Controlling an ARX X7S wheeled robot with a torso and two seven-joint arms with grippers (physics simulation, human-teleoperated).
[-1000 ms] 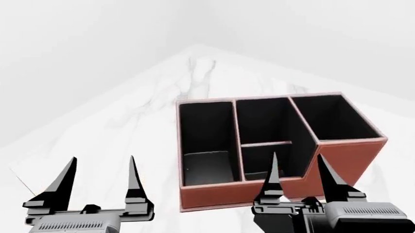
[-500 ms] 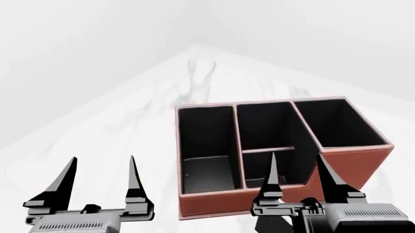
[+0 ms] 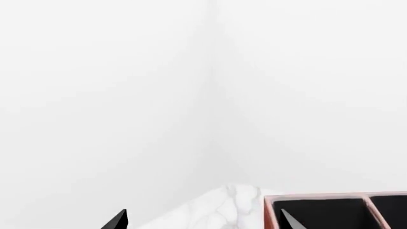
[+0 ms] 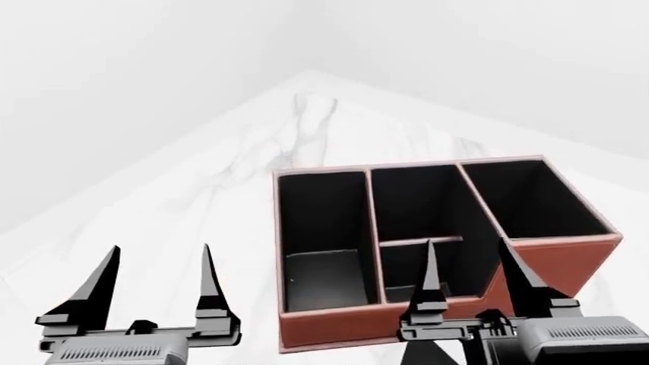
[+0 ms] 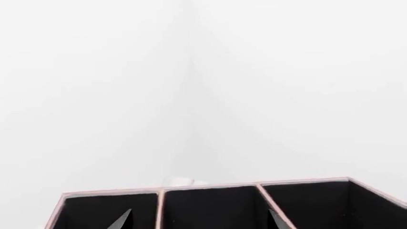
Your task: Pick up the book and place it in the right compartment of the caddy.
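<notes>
The book is just visible at the bottom of the head view, below my right gripper. The reddish-brown caddy (image 4: 335, 327) with black lining stands on the white marble table (image 4: 203, 198), low and right of centre in the head view. Its right compartment (image 4: 527, 201) is the tallest cell and holds nothing that I can see. My left gripper (image 4: 159, 255) hangs open to the caddy's left, with nothing in it. In front of the caddy's middle cell my right gripper (image 4: 464, 247) is open too, and bare. The left wrist view shows the caddy (image 3: 270, 212) at one edge; the right wrist view looks into the caddy (image 5: 159, 205) from close up.
The marble table narrows to a far corner (image 4: 309, 76) against plain white walls. The caddy's middle cell has a crosswise divider (image 4: 421, 242), and the left cell (image 4: 322, 277) is long with a low front.
The caddy has slid slightly lower and rightward in the head view over the last second, as if the view shifted. My right gripper sits at about the same height. The left gripper has held still.
</notes>
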